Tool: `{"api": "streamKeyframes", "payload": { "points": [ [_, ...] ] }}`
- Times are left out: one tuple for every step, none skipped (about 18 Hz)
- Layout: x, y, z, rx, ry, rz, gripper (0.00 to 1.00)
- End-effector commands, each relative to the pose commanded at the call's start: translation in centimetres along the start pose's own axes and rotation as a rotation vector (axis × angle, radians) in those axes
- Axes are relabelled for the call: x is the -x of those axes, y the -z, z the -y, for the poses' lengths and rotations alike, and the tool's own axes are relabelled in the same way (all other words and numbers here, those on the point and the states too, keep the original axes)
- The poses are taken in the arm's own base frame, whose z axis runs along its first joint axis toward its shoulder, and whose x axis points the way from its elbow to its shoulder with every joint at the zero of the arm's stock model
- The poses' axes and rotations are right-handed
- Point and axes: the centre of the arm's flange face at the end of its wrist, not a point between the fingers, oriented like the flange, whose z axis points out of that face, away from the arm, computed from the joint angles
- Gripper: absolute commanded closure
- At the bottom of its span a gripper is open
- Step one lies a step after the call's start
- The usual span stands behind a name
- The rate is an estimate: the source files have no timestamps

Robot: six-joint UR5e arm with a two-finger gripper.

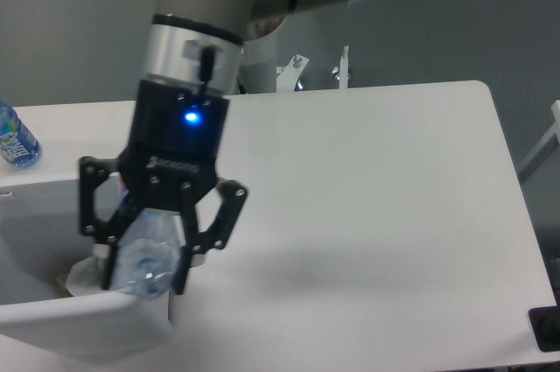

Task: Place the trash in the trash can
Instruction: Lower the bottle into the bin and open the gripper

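The gripper (144, 276) is seen above the right-hand part of the trash can (79, 324), its black fingers (185, 267) clenched on the clear water bottle (144, 258). The bottle is held off the table, its rounded end pointing down and toward the camera, over the near right rim of the bin. The label cannot be made out, since the upper part of the bottle is hidden behind the gripper body. A blue light (190, 116) is lit on the black wrist housing.

Inside the bin, the crumpled whitish wrapper (85, 271) is seen lying on the bottom, just left of the gripper and partly covered by it. Much of the bin's right wall and rim is blocked from view by the arm and gripper.

On the white table (376, 214), a blue-tinted bottle with a blue-and-white label (13, 140) is seen at the far left edge, well apart from the bin and untouched. The arm's pedestal (262, 61) is seen behind the table, with metal brackets (319, 70) at its foot. A small black object (544, 330) is cut off by the frame at the lower right, beyond the table corner
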Motion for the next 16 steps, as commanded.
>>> {"api": "streamKeyframes", "payload": {
  "points": [
    [-0.6, -0.4, -0.3, 0.007, -0.004, -0.008, 0.61],
    [-1.3, -0.8, -0.7, 0.015, -0.009, -0.016, 0.61],
    [-1.8, -1.3, -1.1, 0.025, -0.017, -0.025, 0.61],
    [-2.2, -2.0, -1.7, 0.037, -0.020, -0.031, 0.61],
    [-2.7, -3.0, -2.4, 0.054, -0.027, -0.039, 0.61],
    [-3.2, -4.1, -3.2, 0.073, -0.033, -0.049, 0.61],
    [-3.5, -5.1, -3.8, 0.086, -0.048, -0.056, 0.61],
    [-3.6, -5.8, -4.2, 0.096, -0.064, -0.059, 0.61],
    [-4.1, -6.3, -4.7, 0.106, -0.083, -0.067, 0.61],
    [-4.1, -6.7, -5.0, 0.112, -0.093, -0.069, 0.61],
    [-4.3, -6.9, -5.2, 0.116, -0.097, -0.072, 0.61],
    [-4.2, -7.0, -5.3, 0.119, -0.097, -0.071, 0.59],
    [-4.1, -7.1, -5.5, 0.123, -0.095, -0.072, 0.52],
    [-3.9, -7.3, -5.9, 0.131, -0.098, -0.071, 0.37],
    [-3.9, -7.4, -6.1, 0.135, -0.125, -0.073, 0.18],
    [-3.7, -7.5, -6.4, 0.142, -0.155, -0.073, 0.00]
  ]
}}
